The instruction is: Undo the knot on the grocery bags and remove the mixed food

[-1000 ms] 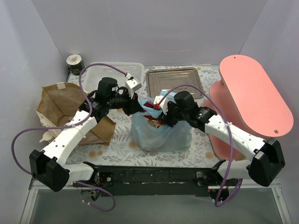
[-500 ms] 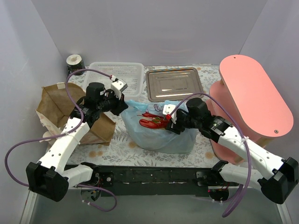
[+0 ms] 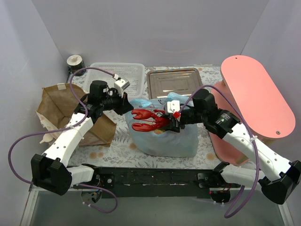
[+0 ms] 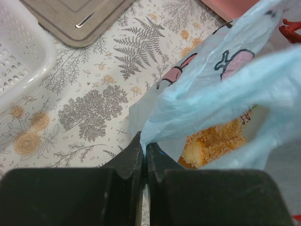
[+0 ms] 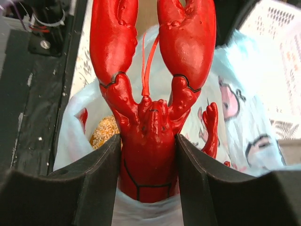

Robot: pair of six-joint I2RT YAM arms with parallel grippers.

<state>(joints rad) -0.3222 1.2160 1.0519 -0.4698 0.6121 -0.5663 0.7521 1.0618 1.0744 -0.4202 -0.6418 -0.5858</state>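
Observation:
The light-blue plastic bag stands open at the table's middle. My left gripper is shut on the bag's left rim and holds it out to the left. My right gripper is shut on the red toy lobster and holds it above the bag's mouth, claws pointing left. In the right wrist view the lobster sits between my fingers. An orange cupcake-like piece lies inside the bag; it also shows in the right wrist view. The brown paper bag lies at the left.
A white slotted basket and a metal tray stand at the back. A pink oval stand fills the right side. A small dark cup sits in the back left corner.
My right gripper has lifted the lobster up out of the bag and a little to the left. My left gripper has kept its hold on the bag's rim, shifting slightly left.

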